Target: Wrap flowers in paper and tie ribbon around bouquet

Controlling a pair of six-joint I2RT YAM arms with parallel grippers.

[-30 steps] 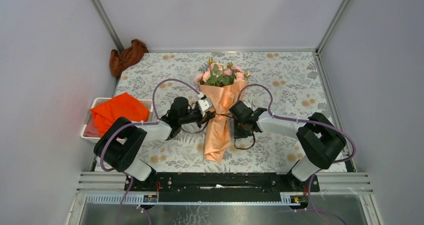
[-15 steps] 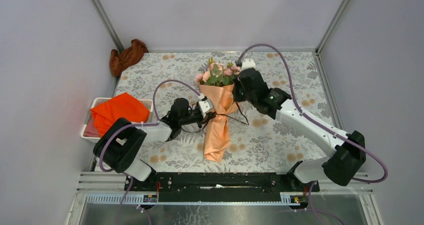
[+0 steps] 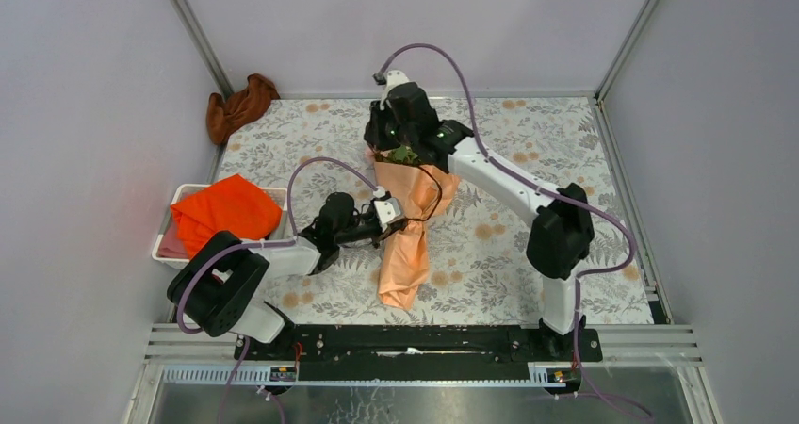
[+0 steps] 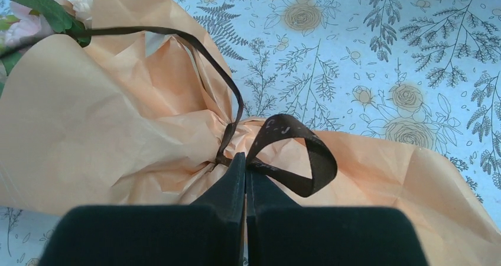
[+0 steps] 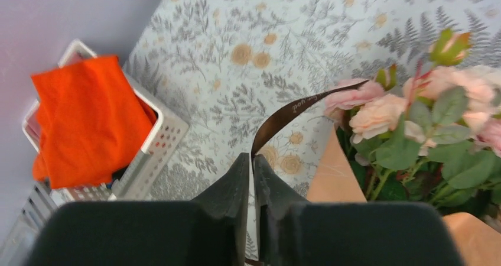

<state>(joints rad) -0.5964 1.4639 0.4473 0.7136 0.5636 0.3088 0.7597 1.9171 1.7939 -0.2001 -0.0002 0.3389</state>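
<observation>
Far left: white slotted plastic basket [image 3: 278,196] at the table edge, with a bright orange folded cloth [image 3: 224,212] piled in it. A crumpled brown rag [image 3: 240,106] lies in the far-left corner. A pale floral-print tablecloth [image 3: 546,160] covers the table.

My left claw [image 4: 245,159] sits low over the tablecloth with its jaws pressed together. It pinches the thin dark brown ribbon [image 4: 307,156] right at the cinched waist of the creased peach-orange paper sheet [image 4: 77,118]. A small ribbon loop stands just right of my fingertips, and another strand runs up over the paper toward the blooms.

The paper-cone bouquet [image 3: 407,254] lies mid-table, narrow tail toward my bases and head away. Pale pink blooms with green leaves [image 5: 413,106] stick out of its wide end.

My right arm reaches over the bouquet head, and my right claw [image 5: 251,159] hangs just left of the blooms. Its jaws are closed on a ribbon strand that runs from the fingertips toward the flowers. The lettering on the ribbon is too small to read.
</observation>
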